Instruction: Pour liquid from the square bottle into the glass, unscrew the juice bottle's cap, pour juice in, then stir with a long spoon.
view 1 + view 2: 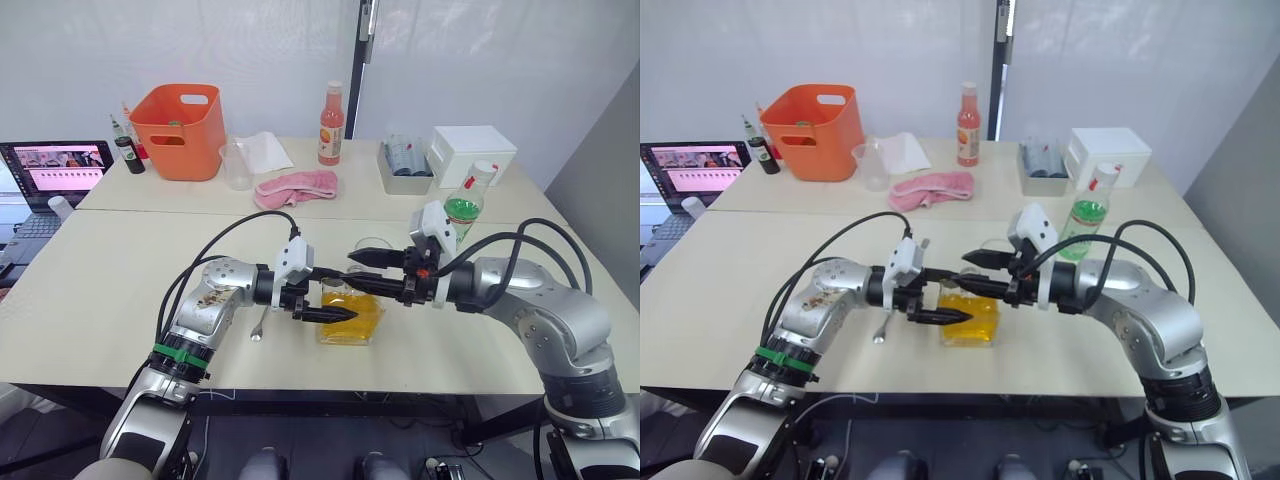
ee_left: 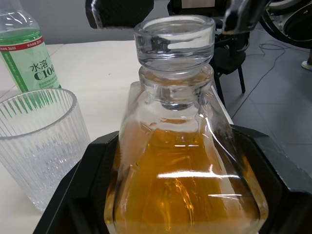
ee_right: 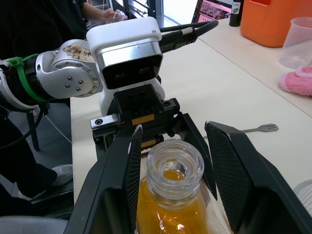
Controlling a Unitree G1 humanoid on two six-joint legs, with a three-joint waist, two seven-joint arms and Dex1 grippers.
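We're right at the start: our left gripper [image 1: 330, 297] has its fingers closed on the square bottle [image 1: 350, 315], liquid [image 2: 185, 180] untouched inside. Our right gripper [image 1: 375, 270] hangs partly open about its neck. The glass [image 2: 36, 141], just beside them, is empty. The juice bottle [image 1: 463, 212] beyond stays capped; pouring, juice and stirring all remain.
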